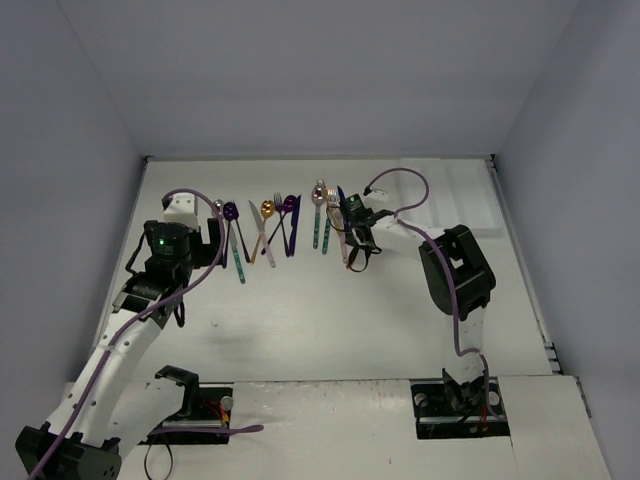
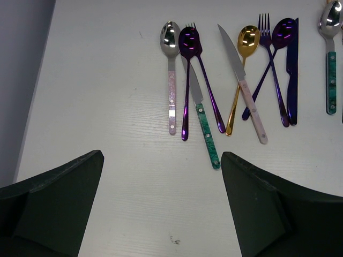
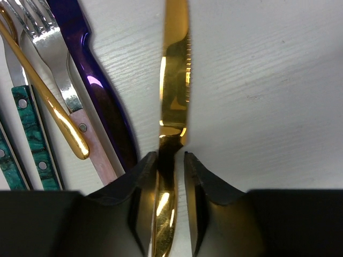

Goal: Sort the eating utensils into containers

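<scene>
White tabletop (image 1: 330, 320), grey walls. Pick step: your right tool (image 3: 170, 159) pinches gold knife (image 3: 175, 69) by handle, dark blue knife (image 3: 102, 91) just beside it. Left tool (image 2: 161, 154) spread, well apart. Next: lift straight, go to the pale container, back right of the table.

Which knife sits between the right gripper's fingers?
The gold knife: its handle lies between the right gripper's fingers. The blue knife lies beside it, outside them.

the gold knife (image 3: 174, 80) is mirror-polished metal, as is the dark blue knife (image 3: 102, 101). the teal handles (image 3: 32, 134) look like marbled plastic. the table (image 3: 257, 80) is matt white with fine grain. the fingers (image 3: 214, 193) of the right gripper (image 3: 170, 155) are matt black.
</scene>
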Robot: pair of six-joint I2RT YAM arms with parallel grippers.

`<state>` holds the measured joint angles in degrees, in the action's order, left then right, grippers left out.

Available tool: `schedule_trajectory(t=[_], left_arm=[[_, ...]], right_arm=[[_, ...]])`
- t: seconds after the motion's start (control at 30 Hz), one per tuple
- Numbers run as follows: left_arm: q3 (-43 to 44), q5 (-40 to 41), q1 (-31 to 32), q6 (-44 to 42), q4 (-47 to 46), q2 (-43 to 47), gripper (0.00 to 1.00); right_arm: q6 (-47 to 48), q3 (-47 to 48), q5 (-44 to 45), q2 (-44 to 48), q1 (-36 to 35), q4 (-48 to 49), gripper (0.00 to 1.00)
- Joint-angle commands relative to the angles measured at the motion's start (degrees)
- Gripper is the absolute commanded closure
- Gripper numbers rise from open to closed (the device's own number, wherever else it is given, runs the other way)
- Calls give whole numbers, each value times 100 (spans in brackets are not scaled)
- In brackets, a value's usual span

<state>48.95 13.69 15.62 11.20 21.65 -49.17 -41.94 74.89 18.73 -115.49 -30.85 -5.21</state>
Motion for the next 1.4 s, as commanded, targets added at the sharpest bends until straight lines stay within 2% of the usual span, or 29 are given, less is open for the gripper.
schedule_trajectory(t=[0.0,0.2,0.47,0.57,0.93,1.17,1.23,1.37], left_arm=[[88,-24,-40,84,-223,83,10],[80,-42,-41,93,-215,92,10],[80,-95,-41,109,-223,83,10],[88,-77,-41,102,-214,91,10],[89,-60,-41,102,-197,74,10],[90,-51,-50,100,-187,58,10],[80,-51,-50,102,-187,56,10],[89,-86,-50,108,-187,32,10]], right_arm=[[152,-211,-153,193,-36,-311,84],[932,-268,-137,403,78,-544,100],[2884,-197,-748,589,469,-560,100],[3356,-130,-1126,554,652,-534,100],[3969,321,-1208,1155,811,-454,100],[4139,626,-1593,1300,1075,-456,100],[4323,710,-1583,1327,1288,-454,100],[4546,1137,-2108,1195,1848,-454,100]])
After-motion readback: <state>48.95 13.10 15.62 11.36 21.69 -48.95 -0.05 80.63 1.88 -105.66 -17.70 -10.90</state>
